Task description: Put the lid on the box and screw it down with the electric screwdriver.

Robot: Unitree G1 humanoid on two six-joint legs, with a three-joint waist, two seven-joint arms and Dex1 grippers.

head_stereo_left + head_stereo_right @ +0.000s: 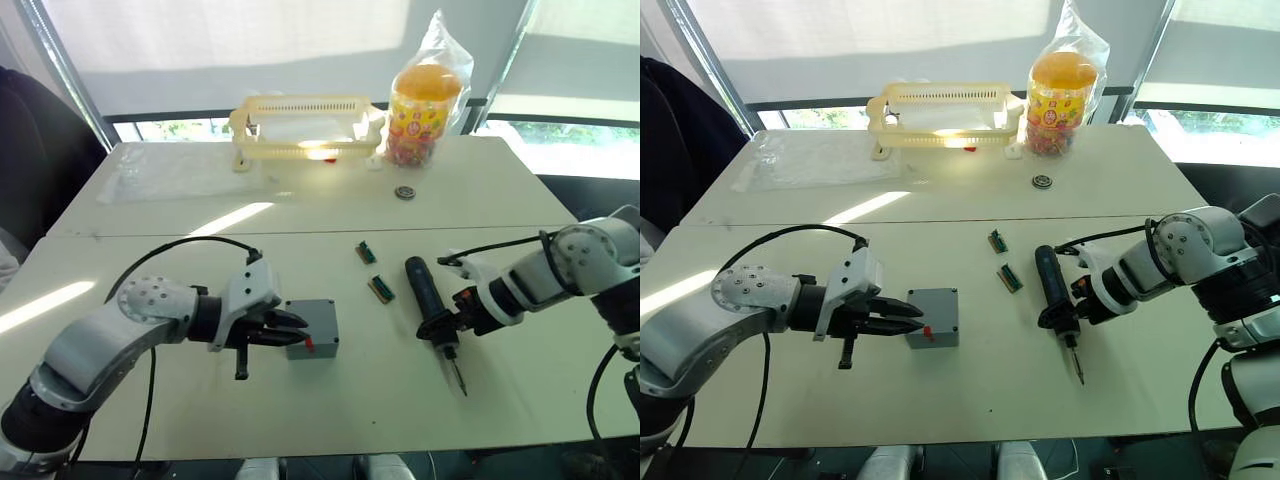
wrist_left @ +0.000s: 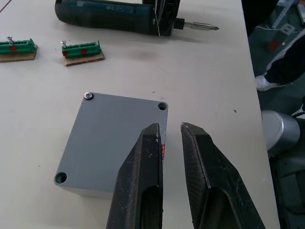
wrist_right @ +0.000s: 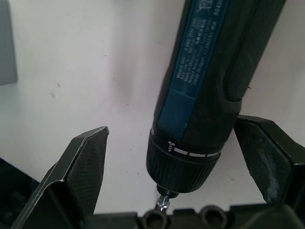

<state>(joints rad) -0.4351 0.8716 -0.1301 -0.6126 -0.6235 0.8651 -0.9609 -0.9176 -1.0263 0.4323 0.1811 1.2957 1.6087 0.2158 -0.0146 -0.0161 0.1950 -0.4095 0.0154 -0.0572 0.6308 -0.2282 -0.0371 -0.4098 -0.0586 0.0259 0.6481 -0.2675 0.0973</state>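
The left gripper (image 1: 290,328) hovers over the white table (image 1: 500,200), its fingers (image 2: 143,181) narrowed to a slim gap and pointed at the box (image 1: 314,328). One fingertip overlaps the box edge by the red mark; no grasp is visible. The lid (image 2: 112,138) already lies on top of the box, flush with its walls. One corner carries a screw (image 2: 87,96); the other visible corner holes stand bare.

The electric screwdriver (image 1: 428,300) lies flat on the table, well apart from the box on the robot's right, bit toward the near edge. The right gripper (image 1: 462,312) straddles its collar with fingers (image 3: 81,167) spread wide, not touching the body.

Two small green terminal blocks (image 1: 373,272) lie between box and screwdriver, slightly farther back. At the far edge stand a yellow slotted basket (image 1: 300,125) and a bagged jar of sweets (image 1: 425,100), with a small round metal part (image 1: 404,192) in front of the jar.
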